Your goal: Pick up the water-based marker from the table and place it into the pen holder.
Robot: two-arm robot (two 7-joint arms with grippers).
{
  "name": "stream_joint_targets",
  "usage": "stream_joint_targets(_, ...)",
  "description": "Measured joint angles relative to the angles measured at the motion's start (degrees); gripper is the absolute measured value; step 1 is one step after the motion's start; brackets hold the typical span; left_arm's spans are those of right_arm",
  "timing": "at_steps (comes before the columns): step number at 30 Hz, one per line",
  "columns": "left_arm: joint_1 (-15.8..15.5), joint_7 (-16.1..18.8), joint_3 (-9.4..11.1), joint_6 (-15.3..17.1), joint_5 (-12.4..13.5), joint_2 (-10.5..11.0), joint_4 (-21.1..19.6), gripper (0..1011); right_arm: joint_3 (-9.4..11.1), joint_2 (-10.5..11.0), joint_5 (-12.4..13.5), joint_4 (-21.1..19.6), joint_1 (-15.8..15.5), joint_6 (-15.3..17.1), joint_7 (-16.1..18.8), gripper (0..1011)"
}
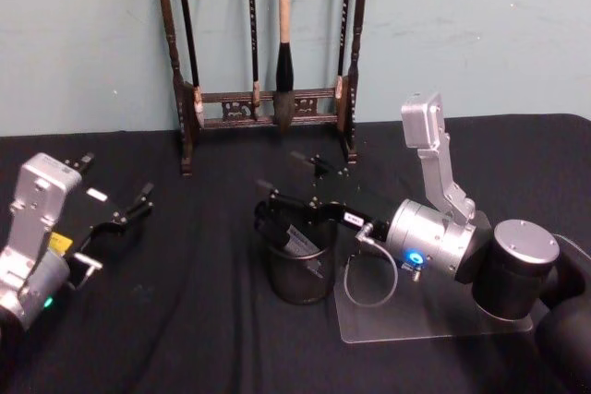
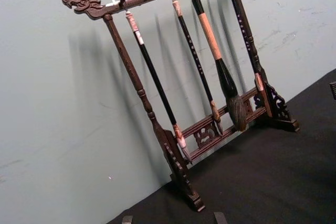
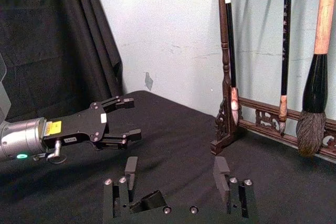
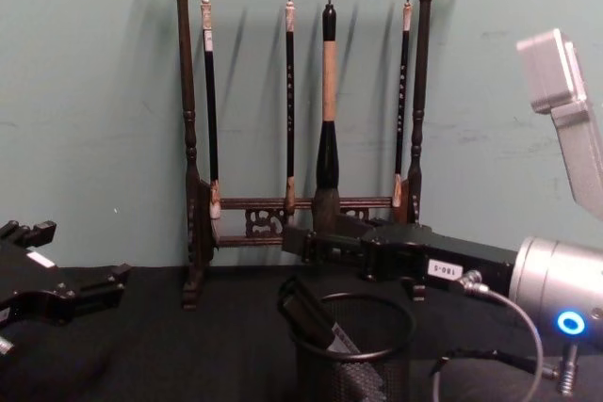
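The pen holder (image 1: 300, 281), a black mesh cup, stands mid-table and shows from the side in the chest view (image 4: 353, 350). A dark marker (image 1: 298, 241) with a white label leans inside it against the rim (image 4: 317, 317). My right gripper (image 1: 265, 212) hovers just above the cup's rim, reaching in from the right. In the right wrist view it (image 3: 176, 170) is open with nothing between its fingers. Off at the table's left, my left gripper (image 1: 115, 228) is open and empty, also seen from the right wrist camera (image 3: 133, 118).
A tall dark wooden brush rack (image 1: 268, 108) with several hanging brushes stands at the back against the wall, right behind the cup. A clear acrylic plate (image 1: 406, 325) lies on the black cloth under my right arm.
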Motion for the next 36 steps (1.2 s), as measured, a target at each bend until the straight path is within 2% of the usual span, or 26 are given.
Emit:
stream_joint_targets(1,0.0,0.0,0.0,0.0,0.0,0.0,0.0,1001,0.0,0.0,0.0,0.0,0.0,0.0,0.0,940)
stream_joint_targets(5,0.0,0.0,0.0,0.0,0.0,0.0,0.0,1001,0.0,0.0,0.0,0.0,0.0,0.0,0.0,1002)
stream_joint_targets(15,0.0,0.0,0.0,0.0,0.0,0.0,0.0,1001,0.0,0.0,0.1,0.0,0.0,0.1,0.0,1000)
stream_joint_targets(21,0.0,0.0,0.0,0.0,0.0,0.0,0.0,1001,1.8,0.7,0.4,-1.7,-0.1,-0.2,-2.4,1000)
stream_joint_targets(24,0.0,0.0,0.0,0.0,0.0,0.0,0.0,1001,3.8,1.7,-0.2,-3.3,-0.7,-0.7,-5.4,1000)
stream_joint_targets(26,0.0,0.0,0.0,0.0,0.0,0.0,0.0,1001,4.2,1.9,-0.3,-3.6,-0.8,-0.8,-5.9,1000)
stream_joint_targets(32,0.0,0.0,0.0,0.0,0.0,0.0,0.0,1001,8.1,3.9,-2.4,-5.6,-2.8,-1.3,-11.1,1000)
stream_joint_targets(36,0.0,0.0,0.0,0.0,0.0,0.0,0.0,1001,9.3,4.7,-3.8,-6.0,-4.0,-1.6,-12.9,1002)
